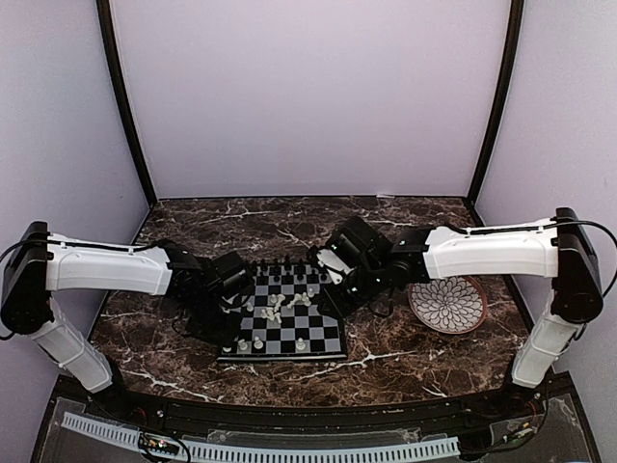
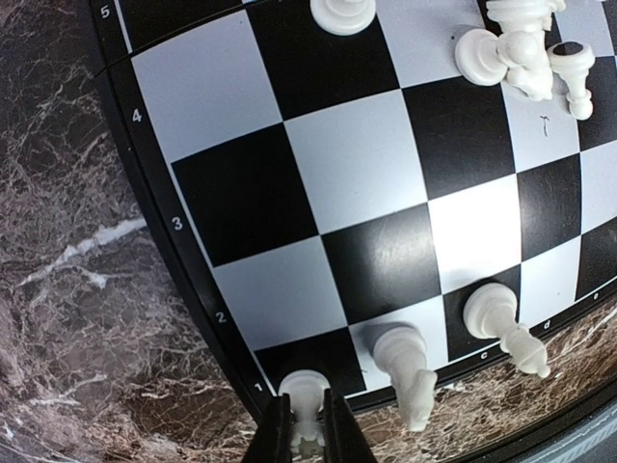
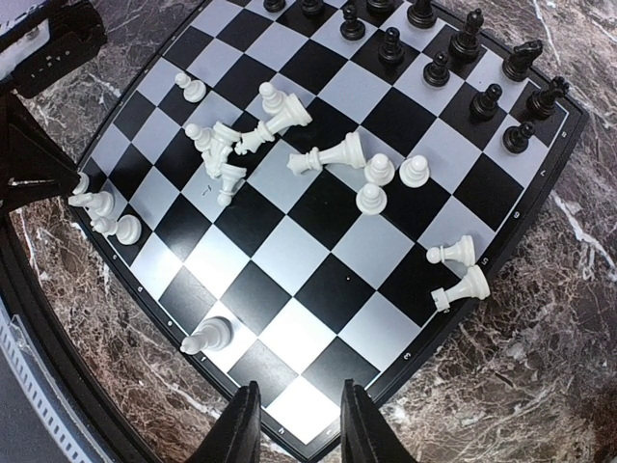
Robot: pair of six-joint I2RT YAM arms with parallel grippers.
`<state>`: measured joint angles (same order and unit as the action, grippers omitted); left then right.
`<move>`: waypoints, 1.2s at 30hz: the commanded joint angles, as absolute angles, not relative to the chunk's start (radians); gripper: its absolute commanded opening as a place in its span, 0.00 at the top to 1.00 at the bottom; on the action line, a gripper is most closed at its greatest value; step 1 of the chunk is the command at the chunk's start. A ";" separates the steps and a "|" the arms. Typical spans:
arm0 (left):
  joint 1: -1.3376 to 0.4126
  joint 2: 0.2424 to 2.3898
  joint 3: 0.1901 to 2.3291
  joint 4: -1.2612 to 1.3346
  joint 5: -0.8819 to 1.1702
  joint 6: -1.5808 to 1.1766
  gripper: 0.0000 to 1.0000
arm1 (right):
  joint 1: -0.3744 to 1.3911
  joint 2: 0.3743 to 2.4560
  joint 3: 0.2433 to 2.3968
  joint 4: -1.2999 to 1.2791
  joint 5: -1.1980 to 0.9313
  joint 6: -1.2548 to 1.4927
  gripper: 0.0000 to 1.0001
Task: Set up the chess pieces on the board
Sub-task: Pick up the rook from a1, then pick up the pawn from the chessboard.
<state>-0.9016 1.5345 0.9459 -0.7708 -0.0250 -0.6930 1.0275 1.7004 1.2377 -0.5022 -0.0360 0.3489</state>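
Note:
The board [image 1: 318, 326] lies between my two arms. My left gripper [image 2: 307, 436] is shut on a cream-white rook [image 2: 305, 389] that stands on the board's [image 2: 366, 174] corner square by the rim's "1". A white knight [image 2: 407, 365] and a white bishop [image 2: 498, 318] stand on the two squares beside it. My right gripper [image 3: 297, 426] hangs open above the opposite near corner of the board [image 3: 318, 280], with nothing between its fingers. Several white chess pieces [image 3: 231, 145] lie toppled mid-board. Black chess pieces [image 3: 463, 58] stand along the far rows. A lone white bishop [image 3: 207, 336] stands on the near row.
A round white patterned plate [image 1: 448, 304] with a brown rim sits right of the board, under the right arm. Dark marble tabletop [image 1: 405, 362] surrounds the board. Two white pieces [image 3: 458, 270] lie tipped at the board's right edge.

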 commanded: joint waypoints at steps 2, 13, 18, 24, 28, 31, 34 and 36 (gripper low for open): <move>-0.905 1.547 0.955 -0.759 -0.042 -0.699 0.96 | 1.024 1.684 1.244 -0.505 -0.028 0.340 0.70; -0.904 1.516 0.969 -0.803 -0.050 -0.707 0.80 | 1.024 1.668 1.228 -0.505 -0.025 0.352 0.70; -0.903 1.458 1.067 -0.871 -0.127 -0.697 0.68 | 1.025 1.664 1.223 -0.505 -0.022 0.357 0.70; -0.833 1.520 1.189 -0.866 -0.125 -0.627 0.62 | 1.025 1.667 1.226 -0.499 -0.023 0.357 0.70; -0.785 1.617 1.243 -0.825 -0.100 -0.573 0.62 | 1.025 1.664 1.223 -0.498 -0.020 0.359 0.70; -0.765 1.672 1.299 -0.824 -0.092 -0.537 0.62 | 1.024 1.657 1.219 -0.501 -0.015 0.362 0.70; -0.746 1.731 1.335 -0.821 -0.081 -0.513 0.63 | 1.024 1.648 1.211 -0.503 -0.006 0.364 0.70; -0.737 1.758 1.355 -0.816 -0.068 -0.501 0.64 | 1.024 1.641 1.205 -0.504 -0.003 0.365 0.70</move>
